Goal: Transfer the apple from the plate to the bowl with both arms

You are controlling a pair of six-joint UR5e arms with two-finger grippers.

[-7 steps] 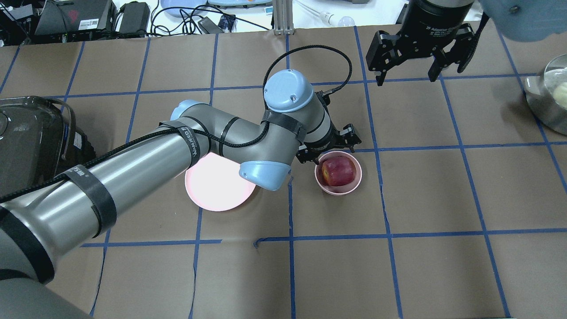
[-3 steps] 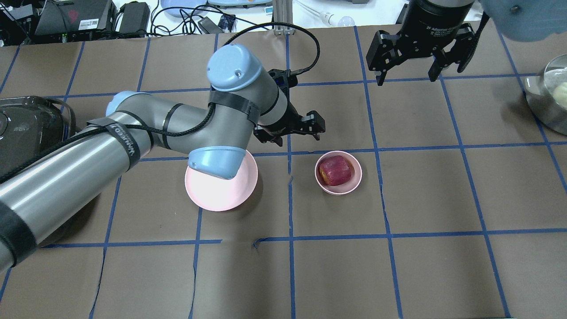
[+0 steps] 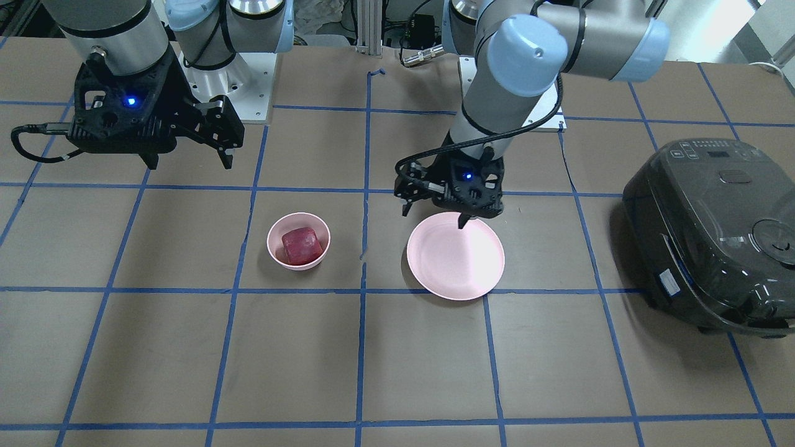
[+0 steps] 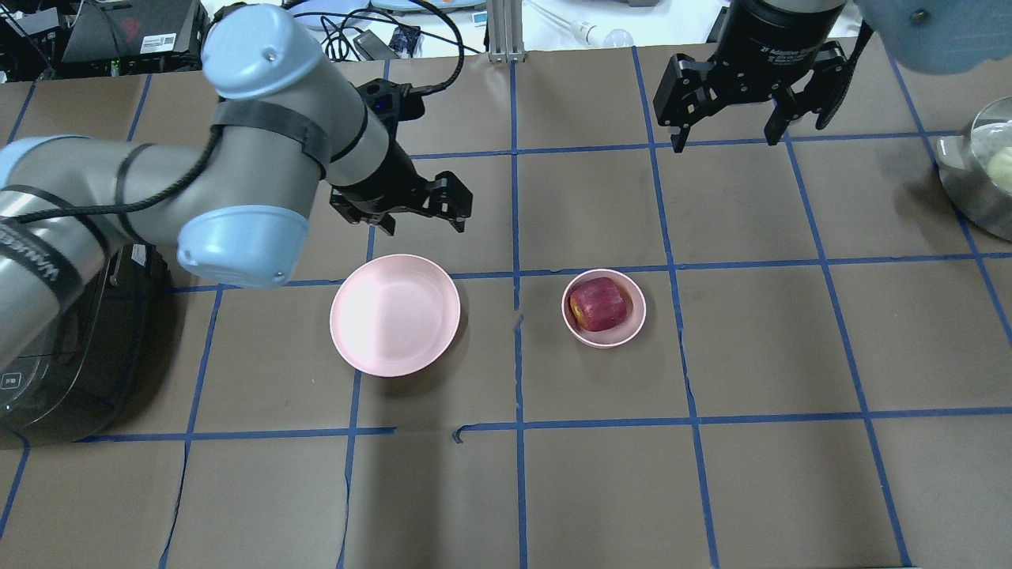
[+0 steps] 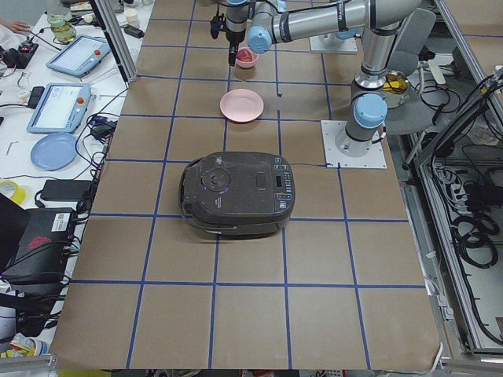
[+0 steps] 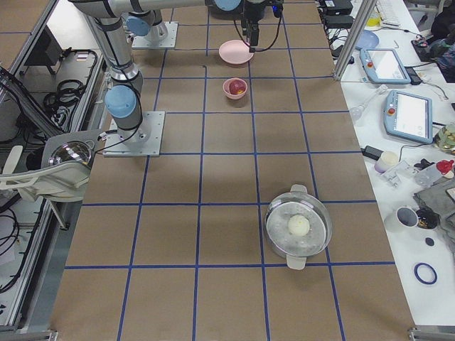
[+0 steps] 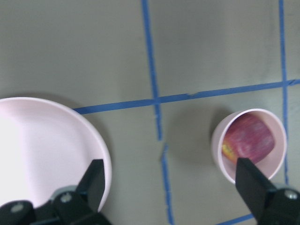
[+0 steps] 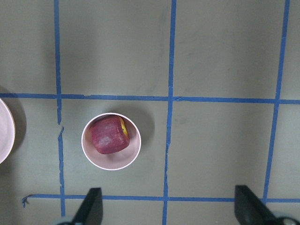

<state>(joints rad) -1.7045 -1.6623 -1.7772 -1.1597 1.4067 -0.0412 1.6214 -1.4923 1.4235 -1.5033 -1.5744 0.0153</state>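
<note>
The dark red apple lies inside the small pink bowl; they also show in the front view as the apple and the bowl. The wide pink plate is bare, to the bowl's left. My left gripper is open and holds nothing, raised just beyond the plate's far rim. Its wrist view shows the plate and the apple. My right gripper is open and holds nothing, high over the far right of the table. Its wrist view shows the apple.
A black rice cooker stands at the table's left end, under my left arm. A steel pot with a pale ball in it stands at the right end. Blue tape lines grid the brown table cover.
My left gripper has drawn away from the bowl, moving left and toward the far side past the plate, open and empty. The apple stays in the bowl. The right arm has not moved.
</note>
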